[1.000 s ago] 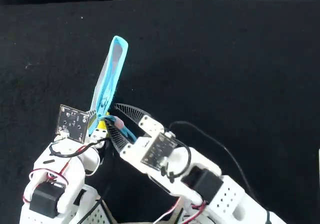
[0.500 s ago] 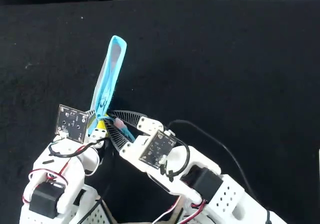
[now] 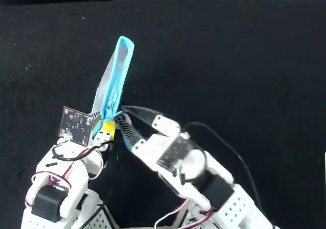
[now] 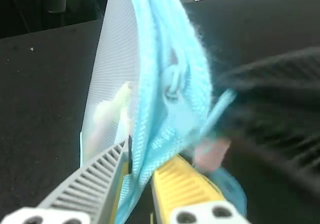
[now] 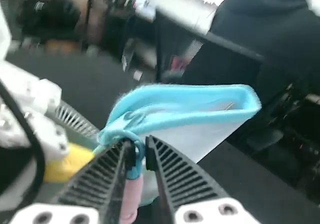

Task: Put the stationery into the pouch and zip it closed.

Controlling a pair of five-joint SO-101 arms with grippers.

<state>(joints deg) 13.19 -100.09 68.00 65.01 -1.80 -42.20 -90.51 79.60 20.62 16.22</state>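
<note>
- Pouch (image 3: 116, 76): long and flat, with a light-blue woven fabric rim and a translucent, finely ribbed white side panel. In the high view it stands on edge, left of centre. Its rounded far end points at the upper part of the frame and its near end sits between the two arms.
- Left pincer (image 3: 104, 129): lower left in the high view, at the pouch's near end. The left wrist view (image 4: 142, 169) shows one grey ribbed finger and one yellow ribbed finger pinched narrow on the blue fabric edge, so it is gripping the pouch.
- Right pincer (image 3: 125, 118): comes in from the lower right, just beside the left one. Its fingers are black and ribbed. In the right wrist view (image 5: 140, 151) they are closed tight on the pull cord (image 5: 134, 156), a thin light-blue loop.
- Pink tab (image 5: 131, 194): soft and rounded, it hangs from the cord below the black fingers. It also shows in the left wrist view (image 4: 212, 151).
- Zip slider (image 4: 172, 82): small, light blue and rounded, it sits on the zip track near the pouch's held end (image 5: 131, 117).
- A pale yellowish shape shows through the side panel (image 4: 107, 114), too blurred to tell what it is.
- Desk (image 3: 229, 60): covered in matte black felt-like cloth.
</note>
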